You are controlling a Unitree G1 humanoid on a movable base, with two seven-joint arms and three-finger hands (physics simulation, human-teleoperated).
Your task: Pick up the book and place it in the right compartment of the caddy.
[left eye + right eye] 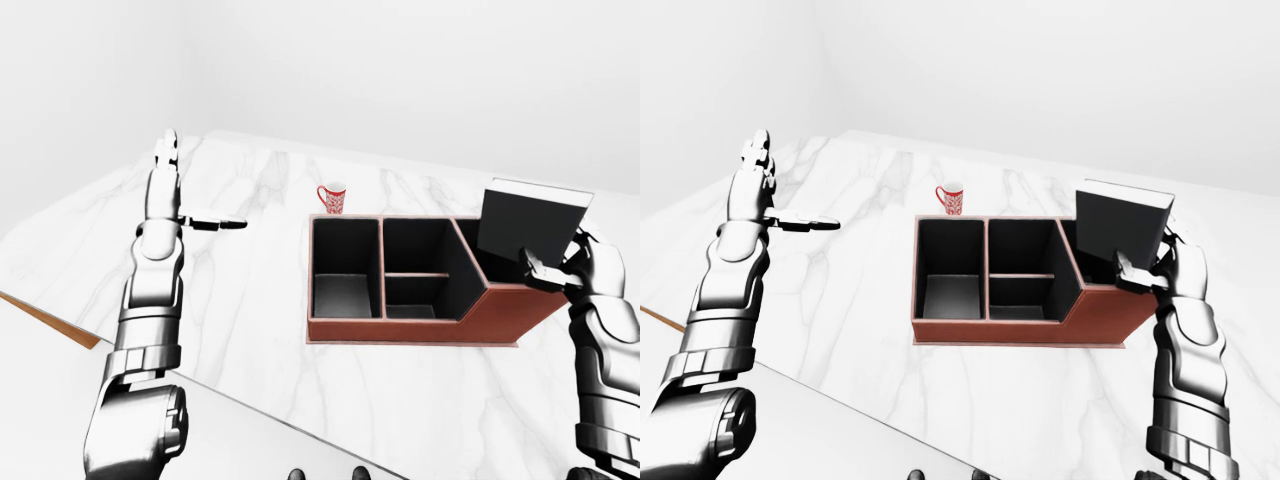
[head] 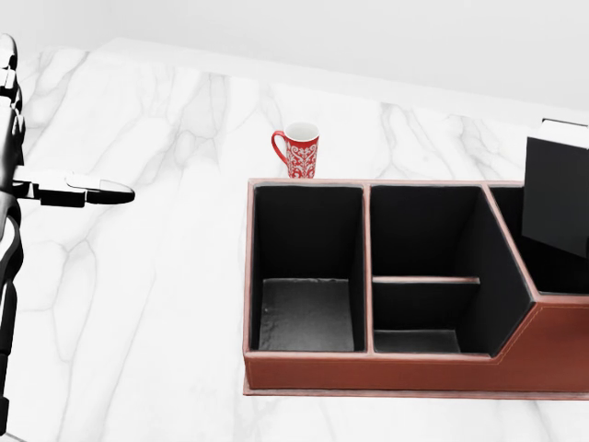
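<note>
The book (image 1: 1120, 227) is a dark, thick volume held upright in the air, its broad cover facing the cameras and its pale page edge showing along the top. It hangs directly over the right compartment (image 1: 470, 250) of the caddy (image 1: 420, 325), its lower edge just above that compartment's slanted rim; whether it has dipped inside cannot be told. Its long side runs roughly across the view, slightly tilted, so it looks close to lined up with the slot below.

The right hand (image 1: 1160, 268) has hold of it, fingers closed round the lower right corner with one finger pressed on the cover. The coming move seems to be a short drop straight down, with the book kept upright so that it clears the angled wall between the right and middle compartments.

The left hand (image 1: 780, 215) is well away at the left of the view, fingers spread wide and holding nothing, far from the caddy. A red patterned mug (image 2: 296, 149) stands on the marble bench (image 2: 156, 295) just beyond the caddy's left compartment, clear of the book's path.
</note>
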